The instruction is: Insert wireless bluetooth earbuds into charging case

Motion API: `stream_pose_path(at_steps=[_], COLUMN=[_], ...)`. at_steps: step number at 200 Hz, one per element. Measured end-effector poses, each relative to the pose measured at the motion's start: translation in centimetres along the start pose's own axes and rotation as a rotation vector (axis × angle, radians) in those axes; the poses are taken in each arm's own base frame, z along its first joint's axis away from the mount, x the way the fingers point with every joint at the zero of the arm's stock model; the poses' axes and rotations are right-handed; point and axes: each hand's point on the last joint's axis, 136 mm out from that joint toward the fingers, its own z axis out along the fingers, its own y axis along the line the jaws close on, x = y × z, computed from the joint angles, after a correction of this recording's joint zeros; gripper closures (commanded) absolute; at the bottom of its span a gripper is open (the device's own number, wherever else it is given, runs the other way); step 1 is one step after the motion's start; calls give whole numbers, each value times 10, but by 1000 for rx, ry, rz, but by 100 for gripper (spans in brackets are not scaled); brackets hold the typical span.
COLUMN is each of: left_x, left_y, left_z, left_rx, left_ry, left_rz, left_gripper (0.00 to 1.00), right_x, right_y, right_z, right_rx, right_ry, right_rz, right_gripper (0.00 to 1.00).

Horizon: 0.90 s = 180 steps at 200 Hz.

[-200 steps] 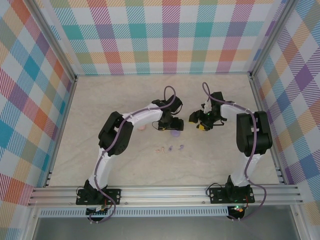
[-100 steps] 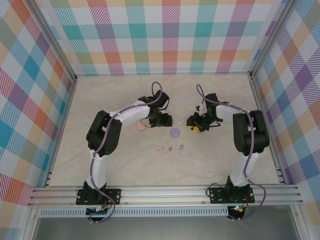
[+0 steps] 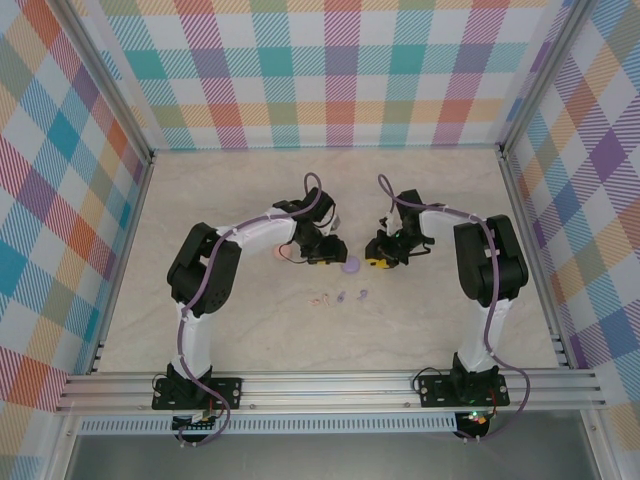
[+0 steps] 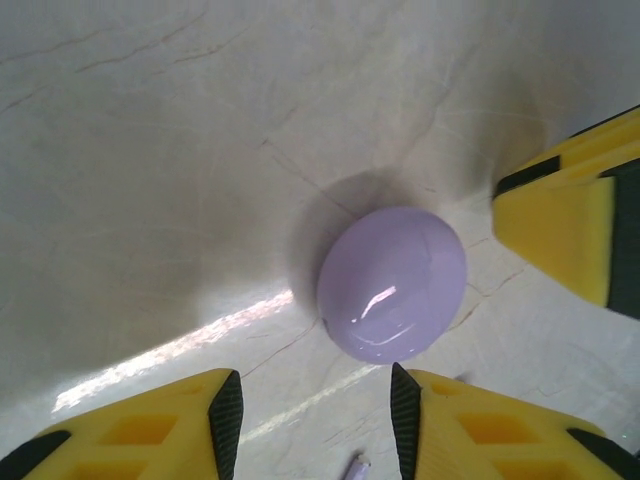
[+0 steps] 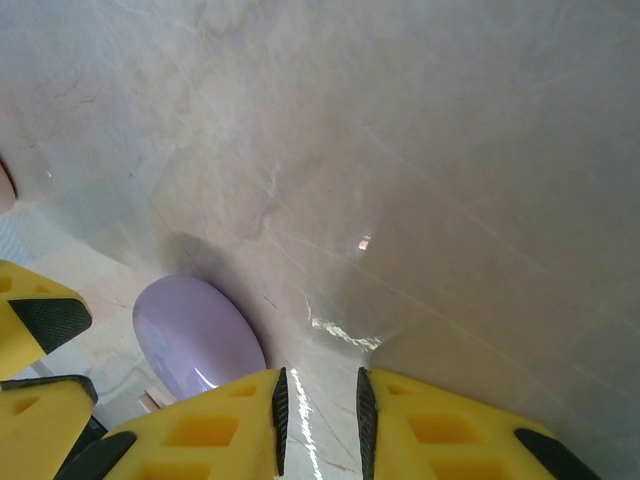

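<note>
Only the right claw has drawn in toward the lilac case [image 3: 350, 266] since a second ago. The right claw [image 3: 376, 260] has come leftward to its edge, and the left claw [image 3: 322, 252] has pulled back off it.

From above, there are two round cases on the pale marbled surface [image 3: 200, 220]: the lilac one between the claws, and a pink case [image 3: 283, 252] partly under the left arm. There are four earbuds, all tiny specks beside the cases. Two pale pink earbuds [image 3: 320, 298] lie close together, and two lilac earbuds [image 3: 341, 297] lie apart to their right. They form a short row nearer the arm bases than the lilac case, clear of both claws.

At the left wrist, the lilac case [image 4: 392, 283] is a smooth, glossy dome just ahead of the left claw [image 4: 312, 405]. That claw is partly open and has hold of nothing. One yellow finger [image 4: 555, 235] of the right claw sits just beside the case.

At the right wrist, the right claw [image 5: 318, 400] is open only by a narrow slit, with nothing in it. The lilac case [image 5: 195, 335] lies just to its left.
</note>
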Motion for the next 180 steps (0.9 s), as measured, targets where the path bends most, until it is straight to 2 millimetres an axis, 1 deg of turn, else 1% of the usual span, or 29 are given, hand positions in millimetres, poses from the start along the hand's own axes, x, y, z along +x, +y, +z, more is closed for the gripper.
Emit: stream_pose_path(at_steps=[31,50,84,132,180], left_x=[-6,-8,-7,-2,1], left_y=[-8,-10,-8,-2,2], left_z=[0,0,2,8,15], left_rx=[41,49,49,48,47], left_ry=[-20,-28,-28,-22,-10], left_rz=[12,9,-2,-14,-25], left_gripper=[65,68,69,71,72], right_x=[1,1,2,2,2], right_y=[1,1,4,11,18], right_z=[2,3,6,8,10], right_rx=[2,4,3,-32,-84], right_ry=[6,10,15,15,16], right_rz=[-1,1,-6,1,7], right_gripper=[73,74,74,64,60])
